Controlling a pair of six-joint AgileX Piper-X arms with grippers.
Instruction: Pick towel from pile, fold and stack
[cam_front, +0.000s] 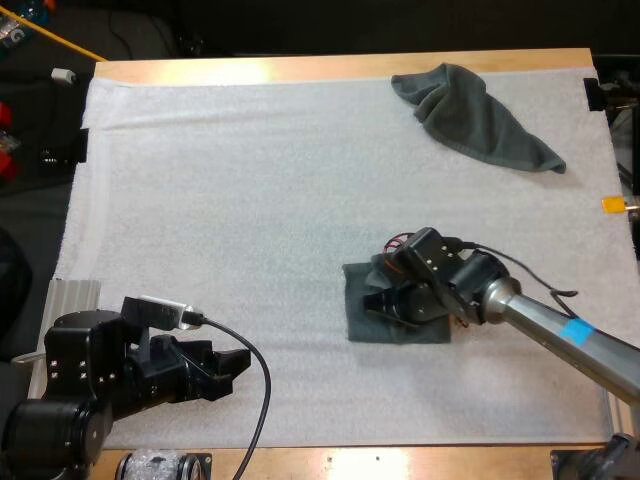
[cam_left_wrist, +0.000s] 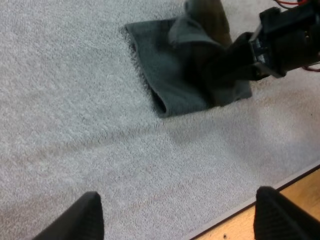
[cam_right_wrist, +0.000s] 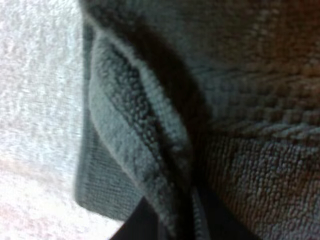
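**A:** What sits nearest to us?

**B:** The left pincer (cam_front: 228, 362), high over the near left part of the white mat (cam_front: 250, 190), close to the near edge of the bench (cam_front: 400, 462). Its two black fingers (cam_left_wrist: 82, 217) are spread wide, with nothing between them and only mat below

**A:** And a little farther in?

**B:** Right of centre the folded towel (cam_front: 357, 312) lies on the mat as a dark grey-green, squarish packet. In the left wrist view its rounded folded edge faces the left arm, and a loose flap stands up at its far side

**A:** Where is the other arm?

**B:** It reaches in from the right, and the right pincer (cam_front: 385, 303) is down on that folded towel, covering its right half. In the right wrist view a thick fold of the cloth runs between the dark fingers (cam_right_wrist: 142, 225), so the pincer is pinching the folded towel

**A:** Anything beyond that?

**B:** The crumpled towel (cam_front: 480, 115) lies at the far right of the mat, just inside its far edge. It is a loose heap that tapers to a tail pointing right, well apart from both pincers and from the folded towel
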